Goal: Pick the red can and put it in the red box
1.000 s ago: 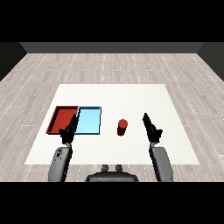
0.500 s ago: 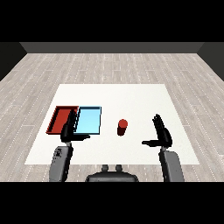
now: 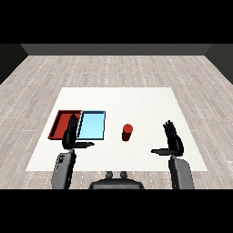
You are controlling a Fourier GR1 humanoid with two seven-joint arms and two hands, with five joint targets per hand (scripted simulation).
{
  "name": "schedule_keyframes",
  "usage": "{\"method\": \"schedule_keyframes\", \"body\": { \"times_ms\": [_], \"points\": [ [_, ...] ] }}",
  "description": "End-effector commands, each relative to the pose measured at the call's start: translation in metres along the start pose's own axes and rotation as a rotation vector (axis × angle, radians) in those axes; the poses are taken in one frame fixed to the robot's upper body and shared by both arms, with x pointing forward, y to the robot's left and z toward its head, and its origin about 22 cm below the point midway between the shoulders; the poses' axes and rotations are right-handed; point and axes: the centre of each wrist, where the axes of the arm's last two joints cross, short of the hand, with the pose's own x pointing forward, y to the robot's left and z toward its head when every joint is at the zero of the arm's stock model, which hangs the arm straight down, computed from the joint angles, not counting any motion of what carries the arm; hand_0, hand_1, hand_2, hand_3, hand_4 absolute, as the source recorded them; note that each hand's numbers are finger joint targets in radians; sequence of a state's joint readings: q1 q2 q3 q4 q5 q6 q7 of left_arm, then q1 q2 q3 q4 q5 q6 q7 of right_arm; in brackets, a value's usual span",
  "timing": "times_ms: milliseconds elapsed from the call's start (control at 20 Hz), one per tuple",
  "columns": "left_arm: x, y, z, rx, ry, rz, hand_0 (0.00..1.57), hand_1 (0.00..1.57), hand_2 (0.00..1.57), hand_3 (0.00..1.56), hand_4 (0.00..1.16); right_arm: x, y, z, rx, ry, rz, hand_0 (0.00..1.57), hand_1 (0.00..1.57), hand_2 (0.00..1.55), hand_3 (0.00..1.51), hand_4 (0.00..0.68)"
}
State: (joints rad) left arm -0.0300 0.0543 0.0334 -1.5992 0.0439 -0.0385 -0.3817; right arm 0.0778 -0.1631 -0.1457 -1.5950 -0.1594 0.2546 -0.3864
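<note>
Head view: a white rectangular surface point(image 3: 136, 98) lies on a pale wood-plank floor point(image 3: 113, 68). At its left part two shallow trays sit side by side, touching: a red rectangular tray point(image 3: 61, 123) on the outside and a light blue rectangular tray point(image 3: 93, 125) next to it, toward the middle. The small red cylindrical can point(image 3: 127, 132) stands upright on the bare surface just right of the light blue tray, apart from it and outside both trays. The light blue tray lies between the can and the red tray.

The black left hand point(image 3: 70, 136) is raised over the near edge of the two trays, partly covering their adjoining corners; its fingers point straight up and its thumb sticks out toward the middle, so it is spread open and holds nothing. The black right hand point(image 3: 173, 142) is well to the right of the can, fingers straight and upright, thumb pointing left toward the can, likewise spread and holding nothing. Nothing stands between the right hand and the can.

Compared with half a second ago, the right hand sits slightly lower and nearer the surface's front edge, with its thumb extended more sideways. The left hand, the can and both trays are where they were.
</note>
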Motion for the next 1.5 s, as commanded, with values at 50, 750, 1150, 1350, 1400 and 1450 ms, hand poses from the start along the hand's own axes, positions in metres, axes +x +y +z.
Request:
{"method": "schedule_keyframes", "body": {
  "times_ms": [50,750,1150,1350,1400,1450],
  "points": [
    [-0.006,0.017,-0.003,0.005,-0.036,-0.024,0.0,0.0,0.0,0.0,0.0,-0.011,-0.006,0.007,0.003,-0.019,-0.017,0.0,0.0,0.0,0.0,0.0],
    [-0.009,-0.001,-0.008,0.035,-0.028,-0.057,0.0,0.0,0.0,0.0,0.0,0.004,0.024,-0.047,0.047,0.02,-0.08,0.0,0.0,0.0,0.0,0.0],
    [-0.007,-0.001,-0.012,0.029,-0.005,-0.01,0.0,0.0,0.0,0.0,0.0,-0.028,0.033,-0.048,0.042,0.071,-0.12,0.0,0.0,0.0,0.0,0.0],
    [0.002,0.006,0.016,0.021,-0.011,-0.006,0.0,0.0,0.0,0.0,0.0,-0.04,0.054,-0.044,0.063,0.094,-0.134,0.0,0.0,0.0,0.0,0.0],
    [-0.002,-0.002,0.001,0.03,0.0,0.001,0.0,0.0,0.0,0.0,0.0,-0.03,0.059,-0.06,0.063,0.082,-0.151,0.0,0.0,0.0,0.0,0.0],
    [0.002,0.019,-0.003,0.02,-0.032,-0.002,0.0,0.0,0.0,0.0,0.0,-0.056,0.079,-0.048,0.076,0.088,-0.163,0.0,0.0,0.0,0.0,0.0]
  ]
}}
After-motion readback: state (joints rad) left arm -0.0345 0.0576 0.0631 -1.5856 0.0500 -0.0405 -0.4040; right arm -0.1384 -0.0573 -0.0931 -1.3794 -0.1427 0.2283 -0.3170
